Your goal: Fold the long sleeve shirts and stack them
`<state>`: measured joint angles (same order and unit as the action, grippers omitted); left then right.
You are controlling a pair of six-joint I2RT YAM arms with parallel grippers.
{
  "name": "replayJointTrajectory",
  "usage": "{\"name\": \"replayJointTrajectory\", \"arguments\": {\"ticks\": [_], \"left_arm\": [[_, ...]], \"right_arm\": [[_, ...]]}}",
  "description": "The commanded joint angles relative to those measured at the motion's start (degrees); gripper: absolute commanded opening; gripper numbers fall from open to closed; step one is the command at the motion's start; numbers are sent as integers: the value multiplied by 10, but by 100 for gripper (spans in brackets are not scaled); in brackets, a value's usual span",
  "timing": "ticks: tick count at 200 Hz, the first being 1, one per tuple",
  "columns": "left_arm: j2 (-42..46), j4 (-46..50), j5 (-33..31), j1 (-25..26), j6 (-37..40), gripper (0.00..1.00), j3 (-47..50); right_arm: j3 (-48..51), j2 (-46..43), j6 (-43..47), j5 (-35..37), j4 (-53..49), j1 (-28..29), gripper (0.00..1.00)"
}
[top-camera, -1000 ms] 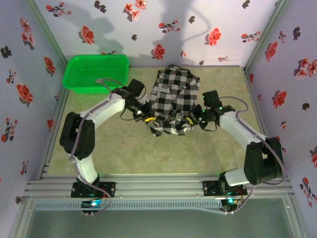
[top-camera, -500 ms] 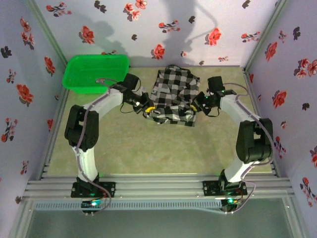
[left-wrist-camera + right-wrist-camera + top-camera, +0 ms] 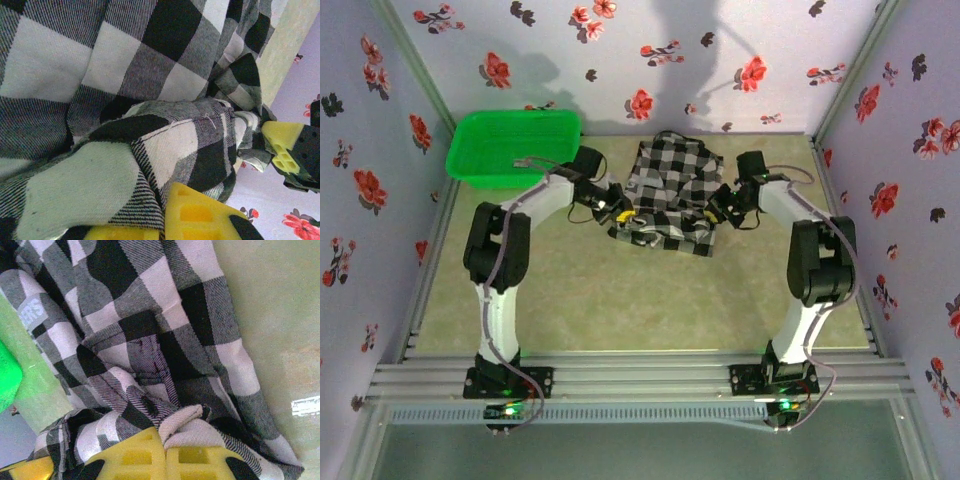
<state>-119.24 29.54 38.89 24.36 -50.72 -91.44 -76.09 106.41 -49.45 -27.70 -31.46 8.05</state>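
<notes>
**While both grippers are pinching the near hem, keep that fold even**

If you look from the top, the shirt (image 3: 670, 190) sits on the desk (image 3: 620, 310) toward the far wall, just right of the green basket (image 3: 510, 145). The left gripper (image 3: 623, 213) is clamped on the near-left edge and the right gripper (image 3: 715, 212) on the near-right edge. Both wrist views show checked cloth bunched between the yellow fingers, so each grip looks solid.

My take on doing this step well:
- Carry both corners toward the far wall at the same pace and height, or the fold line ends up crooked.
- Keep a bit of tension across the hem so the middle doesn't sag and wrinkle underneath.
- Lower before letting go, with the hem laid across the near half of the shirt.
- The cloth is wadded in both grips, so it might cling on release. Open wide and back out low.

Compared with a second ago, both grippers have travelled away from the bases with the hem. The arms reach out straighter, and the shirt covers less desk front to back. The basket hasn't budged.
</notes>
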Motion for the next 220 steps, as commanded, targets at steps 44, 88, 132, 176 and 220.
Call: {"name": "replayJointTrajectory", "arguments": {"ticks": [44, 88, 132, 176, 220], "left_arm": [[-56, -36, 5, -16, -39, 24, -33], [-30, -32, -25, -23, -54, 58, -86], [58, 52, -95, -34, 6, 89, -96], [122, 158, -150, -34, 100, 100, -84], [182, 195, -153, -10, 175, 63, 30]], "right_arm": [[-58, 77, 18, -11, -7, -8, 7], [-154, 88, 27, -10, -35, -17, 51], [-205, 5, 104, 66, -110, -20, 72], [-78, -119, 131, 55, -90, -18, 73], [120, -197, 71, 31, 0, 20, 36]]}}
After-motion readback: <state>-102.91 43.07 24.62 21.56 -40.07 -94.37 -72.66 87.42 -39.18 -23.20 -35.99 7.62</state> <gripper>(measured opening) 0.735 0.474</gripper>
